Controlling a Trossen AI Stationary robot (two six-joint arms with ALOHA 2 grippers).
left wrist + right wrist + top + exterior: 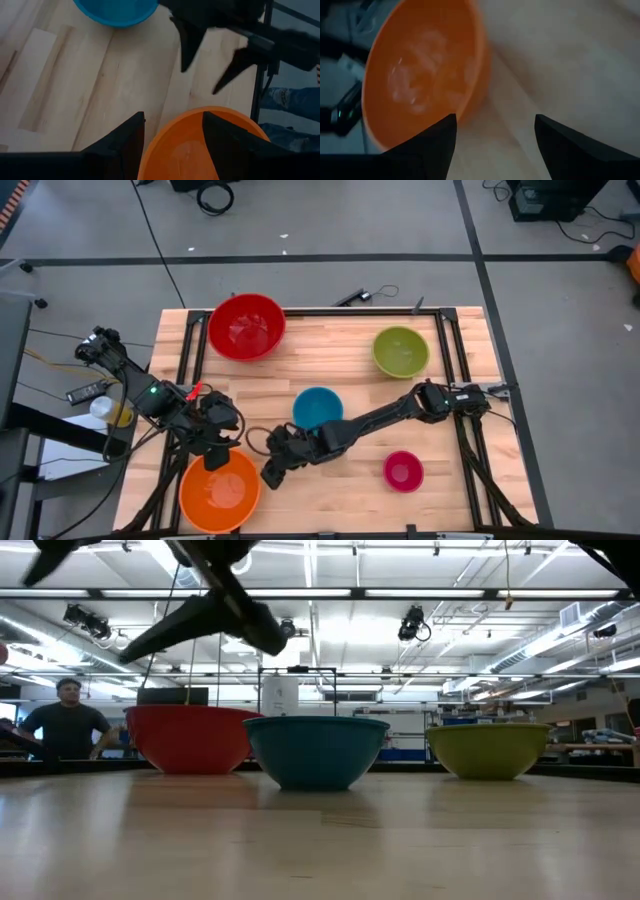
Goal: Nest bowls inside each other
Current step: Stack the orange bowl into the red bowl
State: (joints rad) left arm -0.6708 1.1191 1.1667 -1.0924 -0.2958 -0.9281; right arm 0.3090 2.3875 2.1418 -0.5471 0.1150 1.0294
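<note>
Five bowls rest on their bases on the wooden table: a red bowl (246,326) at the far left, an olive green bowl (401,351) at the far right, a blue bowl (318,408) in the middle, a small pink bowl (403,471) at the near right and an orange bowl (220,491) at the near left. My left gripper (218,458) (172,120) hangs open over the orange bowl's far rim (200,112), one finger on each side of it, and shows no touch. My right gripper (270,475) (495,120) is open just right of the orange bowl (420,75), holding nothing.
Black rails (186,350) run along the table's left, right and far edges. Bare wood lies between the blue and pink bowls and along the near edge. A person (66,720) stands beyond the table's far side.
</note>
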